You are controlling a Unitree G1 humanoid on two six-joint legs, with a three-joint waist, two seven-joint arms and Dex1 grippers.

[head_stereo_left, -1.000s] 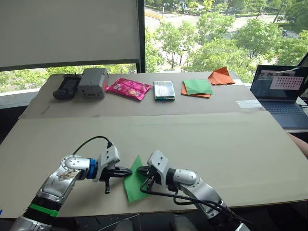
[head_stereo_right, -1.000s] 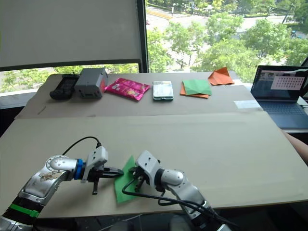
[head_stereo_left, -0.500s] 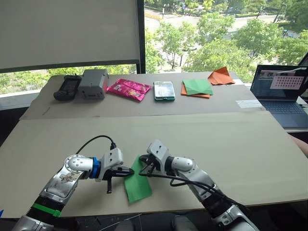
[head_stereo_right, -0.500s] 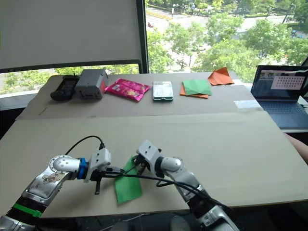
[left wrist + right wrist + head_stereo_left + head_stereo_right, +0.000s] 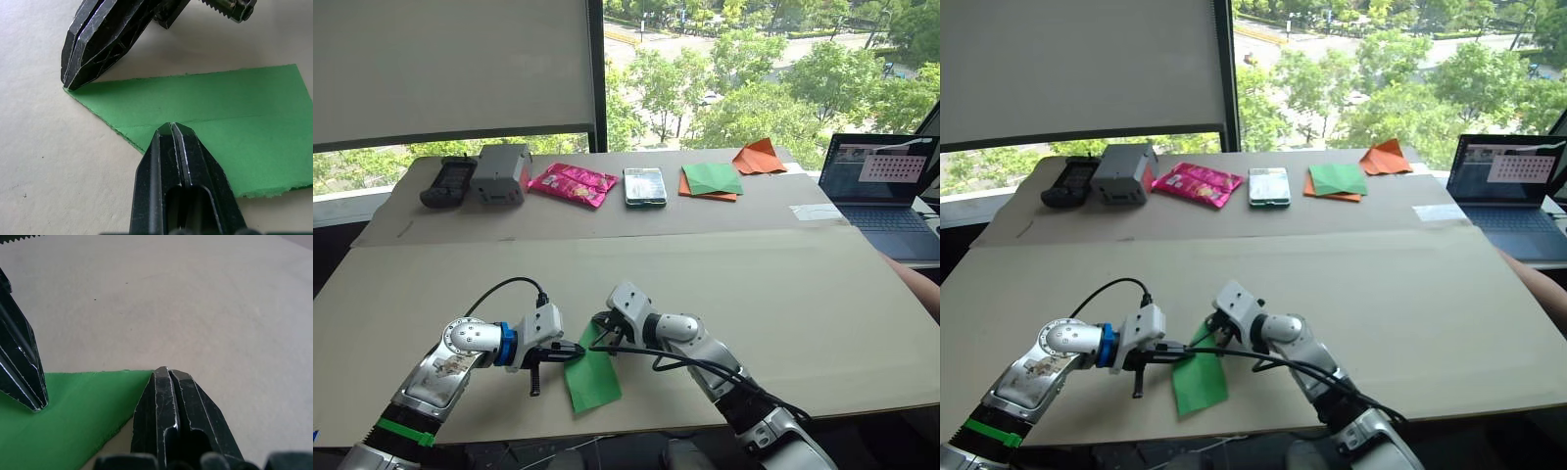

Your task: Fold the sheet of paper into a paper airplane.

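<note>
Cardboard tabletop [image 5: 754, 294] holds the sheet of paper [image 5: 592, 377] near its front edge; left gripper [image 5: 172, 128] and right gripper [image 5: 164, 372], both closed, press its far pointed end.

No text, label, brand or number can be read anywhere. The laptop [image 5: 879, 189] at the right edge of the surface [image 5: 783, 284] shows a pale panel with rows of small marks on its screen, too small to make out. The pink packet [image 5: 574, 182] carries print that is likewise too small to read.
</note>
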